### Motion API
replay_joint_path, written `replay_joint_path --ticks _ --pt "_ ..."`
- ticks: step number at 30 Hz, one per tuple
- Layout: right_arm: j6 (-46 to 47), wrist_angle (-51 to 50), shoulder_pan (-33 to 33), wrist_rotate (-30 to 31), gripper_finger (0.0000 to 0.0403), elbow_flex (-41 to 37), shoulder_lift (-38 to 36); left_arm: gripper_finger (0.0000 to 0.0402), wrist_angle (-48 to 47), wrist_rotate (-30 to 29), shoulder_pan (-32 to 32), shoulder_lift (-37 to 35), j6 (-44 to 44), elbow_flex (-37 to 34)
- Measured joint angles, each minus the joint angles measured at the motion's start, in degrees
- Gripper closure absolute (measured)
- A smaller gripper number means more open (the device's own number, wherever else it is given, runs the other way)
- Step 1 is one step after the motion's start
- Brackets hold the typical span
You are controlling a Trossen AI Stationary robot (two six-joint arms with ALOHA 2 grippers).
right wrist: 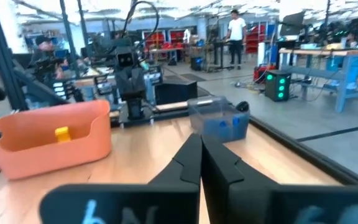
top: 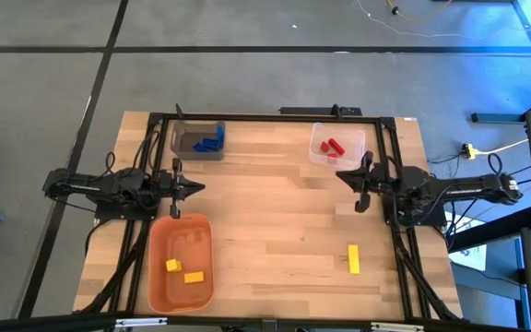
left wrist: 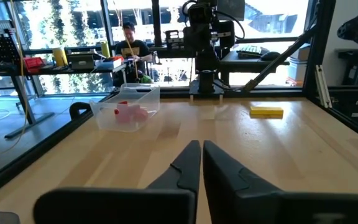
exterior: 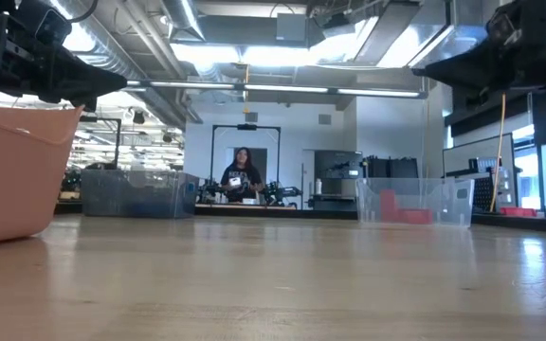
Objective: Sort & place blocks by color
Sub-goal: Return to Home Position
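The right pincer (top: pixel 360 191) hangs above the bare wood at about three o'clock on the counter, its two dark fingers (right wrist: pixel 188 163) pressed flat together with nothing between them. The left pincer (top: pixel 175 192) mirrors it at about nine o'clock, fingers likewise closed tight and empty, poised between the grey bin and the orange one.

Just beyond the right pincer, toward one o'clock, stands the clear plastic bin (top: pixel 357 140) with three small red plastic bricks (top: pixel 332 146) already in it. At about eleven o'clock sits the grey rectangular bin (top: pixel 183 140) holding several small blue plastic bricks (top: pixel 212 142). At seven o'clock the rounded orange plastic tub (top: pixel 158 267) holds two yellow plastic bricks (top: pixel 184 271).

One piece remains loose: an elongated yellow plastic brick (top: pixel 353 259) lying flat on the pale wooden counter (top: pixel 275 231) at about five o'clock, well apart from every bin and on the right arm's side.

That brick looks light, rigid and smooth-sided, so it should lift with little effort but could skate or twist out of a careless pinch. I would judge the best hold to be across its short width, at the middle of its length, with the fingers spread first and lowered over both long faces. Gripped near an end it may pivot. It is hard plastic, so a firm squeeze should do it no harm.
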Motion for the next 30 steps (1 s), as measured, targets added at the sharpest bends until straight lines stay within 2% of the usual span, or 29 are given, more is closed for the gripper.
replay_joint_path --ticks 7,11,14,16,19,23,30 --pt "1.33 -9.19 0.00 -1.72 0.0401 0.00 -9.09 0.0385 0.00 0.00 -0.02 0.00 0.02 0.00" --pt "2.35 -6.72 0.00 -3.80 0.0402 -4.50 -14.02 0.0392 0.00 0.00 -0.02 0.00 0.02 0.00" --pt "4.52 -10.46 0.00 -4.12 0.0402 -4.92 -17.01 0.0399 -0.02 -0.04 -0.02 0.02 0.00 0.00" --pt "4.58 -12.25 0.00 -6.67 0.0402 -4.90 -18.72 0.0400 -0.06 0.22 -0.02 0.11 0.04 0.00" --pt "5.86 -14.00 0.03 -9.85 0.0403 -4.92 -18.53 0.0397 -0.19 1.03 -0.02 0.20 0.00 0.02" --pt "6.10 -15.07 0.02 -11.13 0.0403 -4.92 -18.46 0.0400 -0.89 5.23 -0.04 0.31 0.03 0.02" --pt "2.81 -14.95 0.02 -11.27 0.0392 -4.92 -18.47 0.0383 -0.50 3.10 -0.02 0.33 -1.62 0.00"
